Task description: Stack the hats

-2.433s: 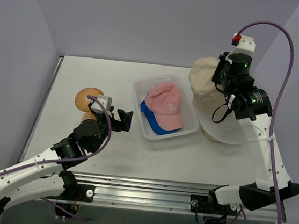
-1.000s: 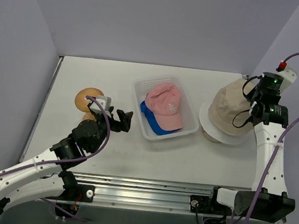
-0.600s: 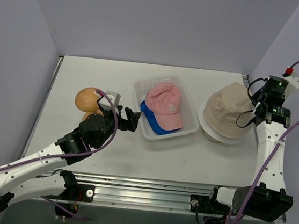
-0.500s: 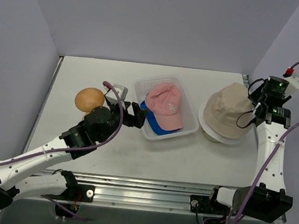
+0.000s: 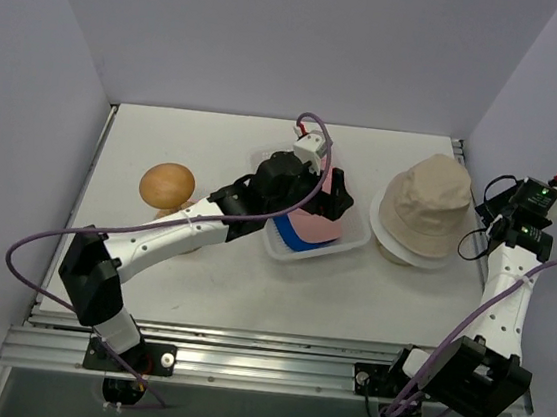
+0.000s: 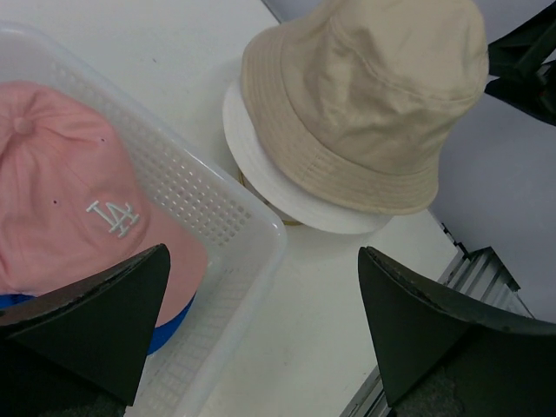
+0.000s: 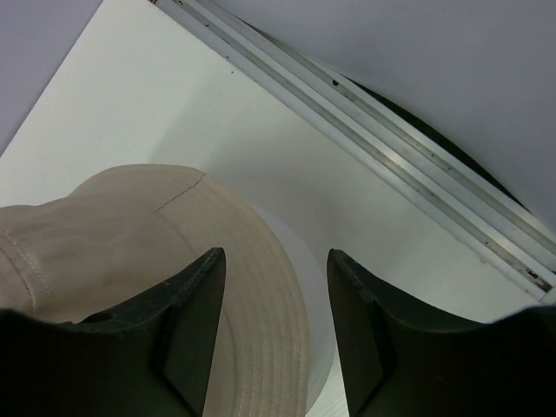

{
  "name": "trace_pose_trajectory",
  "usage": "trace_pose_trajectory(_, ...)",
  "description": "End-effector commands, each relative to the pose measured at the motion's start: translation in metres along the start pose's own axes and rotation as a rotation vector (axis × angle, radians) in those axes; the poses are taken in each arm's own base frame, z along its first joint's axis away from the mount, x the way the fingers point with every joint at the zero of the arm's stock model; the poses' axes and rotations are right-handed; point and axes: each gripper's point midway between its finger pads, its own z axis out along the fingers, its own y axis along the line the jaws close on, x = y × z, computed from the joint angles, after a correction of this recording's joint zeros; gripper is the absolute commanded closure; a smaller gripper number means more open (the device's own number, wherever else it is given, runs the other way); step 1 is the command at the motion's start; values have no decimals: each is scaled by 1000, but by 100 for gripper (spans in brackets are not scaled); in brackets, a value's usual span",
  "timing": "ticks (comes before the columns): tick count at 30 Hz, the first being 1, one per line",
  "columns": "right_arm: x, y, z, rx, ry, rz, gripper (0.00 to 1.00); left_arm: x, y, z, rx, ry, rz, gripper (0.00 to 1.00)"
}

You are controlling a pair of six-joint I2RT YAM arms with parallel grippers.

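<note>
While in two piles, four hats [image 5: 424, 210]

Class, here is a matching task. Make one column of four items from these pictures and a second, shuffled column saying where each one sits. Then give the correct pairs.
Items
1. pink cap
2. blue cap
3. beige bucket hat
4. orange-brown dome

Places
A. on top of the white hat, right of the basket
B. outside the basket, to its left
C. in the basket, uppermost
D. in the basket, under another cap

Pairs: 1-C, 2-D, 3-A, 4-B
</note>
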Motion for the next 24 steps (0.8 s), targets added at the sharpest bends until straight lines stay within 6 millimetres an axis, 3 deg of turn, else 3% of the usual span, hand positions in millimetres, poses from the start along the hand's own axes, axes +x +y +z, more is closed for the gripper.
trace_pose_trajectory(1,-11,9,-11,-112,-24,100,53,-18,-20,12,83,-8,-31,1)
trace_pose_trajectory(2,-11,9,-10,-127,-21,120,53,-11,-16,23,72,7,-45,1)
trace_pose_trajectory(4,-7,2,-8,-161,-7,176,53,-18,-27,30,131,14,-57,1)
trace_pose_trajectory(5,-5,1,-7,-181,0,195,54,-10,-24,41,122,32,-63,0)
trace_pose_trajectory(6,4,-4,-5,-195,22,217,54,-17,-32,43,153,32,-71,0)
trace_pose_trajectory(11,17,6,-1,-332,69,297,56,-3,-31,71,185,94,-104,0)
trace_pose_trajectory(16,23,13,-3,-386,73,326,57,-3,-26,86,218,107,-166,0)
trace_pose_trajectory(17,30,11,1,-388,79,336,57,0,-21,91,225,123,-206,6)
trace_pose_trajectory(19,33,14,4,-414,80,350,56,-6,-22,95,264,102,-243,9)
trace_pose_trajectory(24,48,4,15,-400,105,359,56,2,-25,105,307,133,-306,11)
